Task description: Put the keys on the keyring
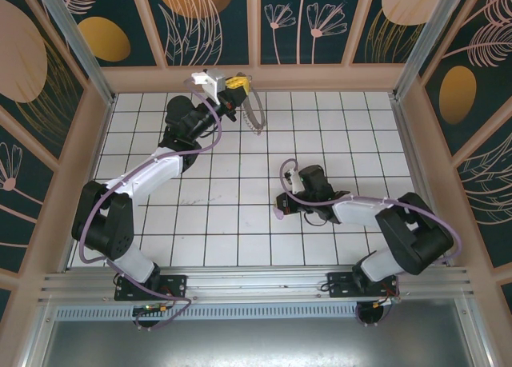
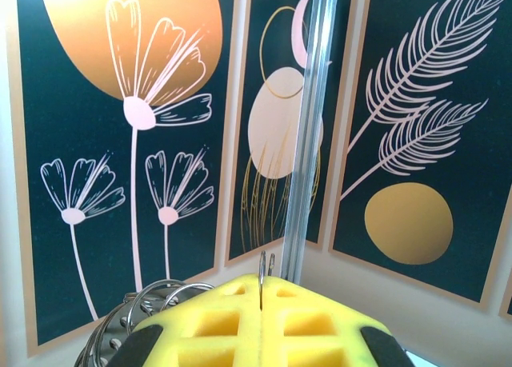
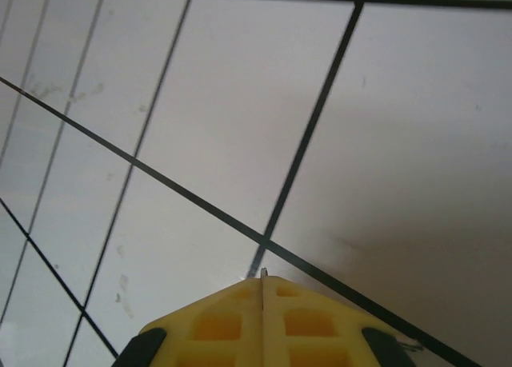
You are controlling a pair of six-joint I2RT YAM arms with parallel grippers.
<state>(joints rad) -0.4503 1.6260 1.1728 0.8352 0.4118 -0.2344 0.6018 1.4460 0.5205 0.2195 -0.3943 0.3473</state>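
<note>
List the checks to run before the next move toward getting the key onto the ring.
1. Left gripper shut on the keyring: ok, its wire is pinched between the yellow pads.
2. Keyring off the table, up by the back wall: ok.
3. Right gripper shut: ok.
4. Key in the right gripper: cannot tell; a tiny metal sliver shows at the pad seam.
5. Right gripper near the keyring: not ok, it sits low over the tiles, well apart.

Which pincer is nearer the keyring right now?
Left. The left pincer is shut on the keyring, holding it up by the back wall. The right pincer is shut low over the tiles at mid-table, well apart from it.
</note>
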